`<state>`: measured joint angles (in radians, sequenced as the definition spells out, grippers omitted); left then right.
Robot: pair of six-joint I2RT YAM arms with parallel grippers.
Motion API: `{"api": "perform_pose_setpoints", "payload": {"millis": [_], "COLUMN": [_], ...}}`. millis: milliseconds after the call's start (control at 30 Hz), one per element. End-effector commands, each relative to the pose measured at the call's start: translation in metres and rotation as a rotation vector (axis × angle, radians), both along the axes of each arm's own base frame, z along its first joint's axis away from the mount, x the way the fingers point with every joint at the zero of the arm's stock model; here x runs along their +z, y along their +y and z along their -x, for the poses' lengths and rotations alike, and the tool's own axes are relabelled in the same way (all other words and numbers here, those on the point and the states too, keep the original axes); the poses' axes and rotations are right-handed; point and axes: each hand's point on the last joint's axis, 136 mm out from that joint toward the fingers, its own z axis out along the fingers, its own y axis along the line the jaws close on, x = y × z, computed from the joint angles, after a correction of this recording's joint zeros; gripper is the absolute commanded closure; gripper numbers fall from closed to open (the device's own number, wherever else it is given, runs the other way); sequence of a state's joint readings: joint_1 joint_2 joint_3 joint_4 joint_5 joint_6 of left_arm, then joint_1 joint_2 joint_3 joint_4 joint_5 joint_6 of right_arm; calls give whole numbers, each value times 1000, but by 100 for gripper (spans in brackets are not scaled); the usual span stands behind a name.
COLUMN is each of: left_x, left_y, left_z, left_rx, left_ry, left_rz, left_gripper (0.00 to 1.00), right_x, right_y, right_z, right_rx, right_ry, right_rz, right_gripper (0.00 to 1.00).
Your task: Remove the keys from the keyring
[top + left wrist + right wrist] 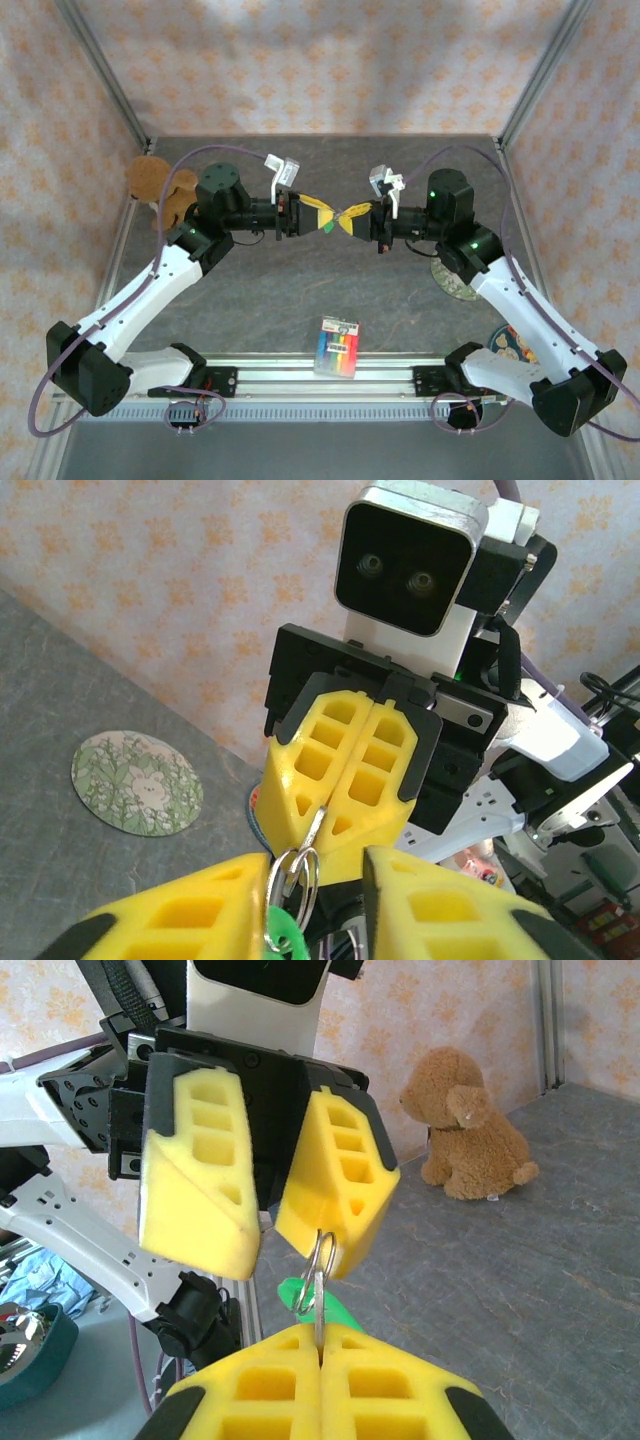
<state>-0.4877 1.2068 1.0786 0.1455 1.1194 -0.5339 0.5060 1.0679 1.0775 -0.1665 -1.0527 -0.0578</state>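
R gripper [346, 218] fingers pressed together, clamped on plain silvery key [318, 826], mid-air over center of table [300, 290]. Keyring [321, 1256] hangs off that key w/ green key [300, 1295] dangling just beside it. L gripper [322, 216] faces it tip to tip, fingers [195, 1185] apart, ring btw them close against one finger; rainbow pack [338, 347] lies near table front edge, well apart.

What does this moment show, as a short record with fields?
Left claw: open, ring beside one fingertip
Right claw: shut on silver key
Green key: hangs under the ring
Progress: neither key off the ring yet
Table: teddy bear, striped pack, round mat
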Motion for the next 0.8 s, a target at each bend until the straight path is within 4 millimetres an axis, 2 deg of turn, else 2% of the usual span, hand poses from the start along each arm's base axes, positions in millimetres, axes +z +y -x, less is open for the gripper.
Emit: {"api": "perform_pose_setpoints", "payload": {"millis": [0, 67, 300, 533, 767], "left_x": [14, 14, 20, 37, 43], "left_y": [-3, -3, -1, 11, 15], "left_z": [8, 8, 6, -3, -10], "left_rx": [-41, -42, -26, 23, 61], "left_ry": [-42, -41, -29, -17, -13], "left_rz": [19, 19, 67, 190, 237], "left_gripper": [78, 85, 100, 100, 100], "right_x": [17, 17, 20, 18, 10], "right_y": [2, 1, -3, -7, -3], "right_z": [6, 6, 4, 8, 8], "right_rx": [29, 25, -15, -64, -108], "right_ry": [-47, -50, -86, -160, -193], "right_rz": [-25, -24, -35, -42, -32], "right_gripper": [100, 100, 100, 100, 100]}}
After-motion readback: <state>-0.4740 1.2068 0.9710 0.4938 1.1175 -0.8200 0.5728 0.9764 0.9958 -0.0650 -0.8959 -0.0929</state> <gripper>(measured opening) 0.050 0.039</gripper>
